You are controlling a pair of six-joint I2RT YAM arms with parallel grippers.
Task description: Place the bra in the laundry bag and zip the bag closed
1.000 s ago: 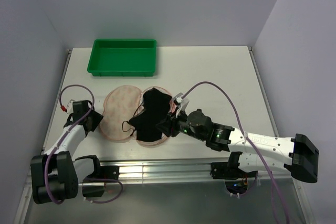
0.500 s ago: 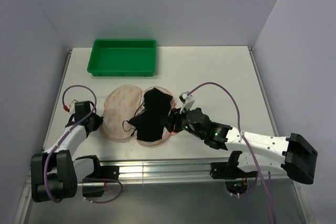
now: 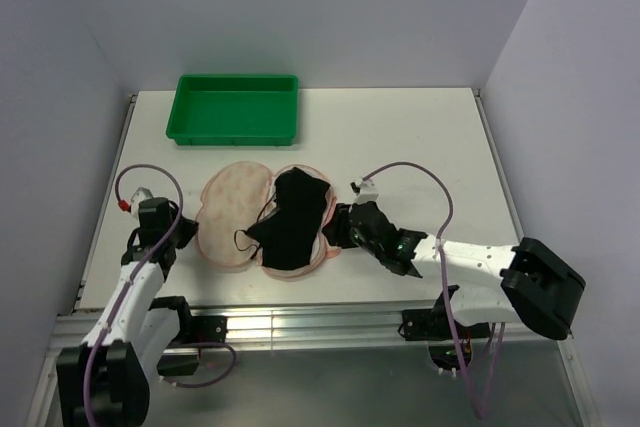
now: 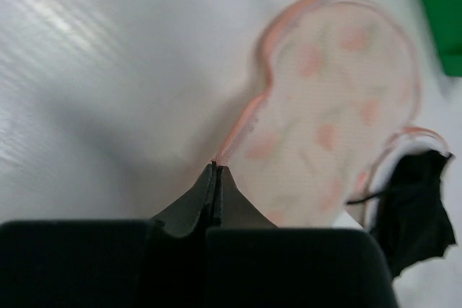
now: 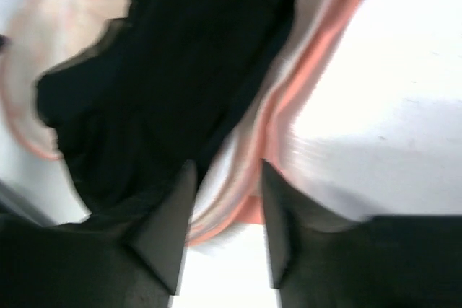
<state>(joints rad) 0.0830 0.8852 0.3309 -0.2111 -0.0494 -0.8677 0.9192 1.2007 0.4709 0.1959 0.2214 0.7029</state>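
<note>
- The laundry bag (image 3: 232, 209) lies unzipped and spread flat into 2 lobes on the white table (image 3: 420, 147), toward the near edge, between the 2 arms
- The bra (image 3: 291, 224) rests on the bag's right lobe, bunched, with a thin black strap looping over onto the left lobe; the right lobe's pink rim shows around it
- The left gripper (image 4: 215, 167) sits low at the outer edge of the left lobe; its fingers are pressed together with no gap, the tips touching the pink zipper edging. Whether any fabric is pinched between them cannot be told
- The right gripper (image 5: 227, 169) is at the right lobe's rim, fingers held a moderate way apart, gripping nothing; the pink edging runs through the gap, and the left finger (image 5: 173, 229) lies against the bra's black fabric
- A green tray (image 3: 236, 107) stands at the far side, a small gap from the bag
</note>
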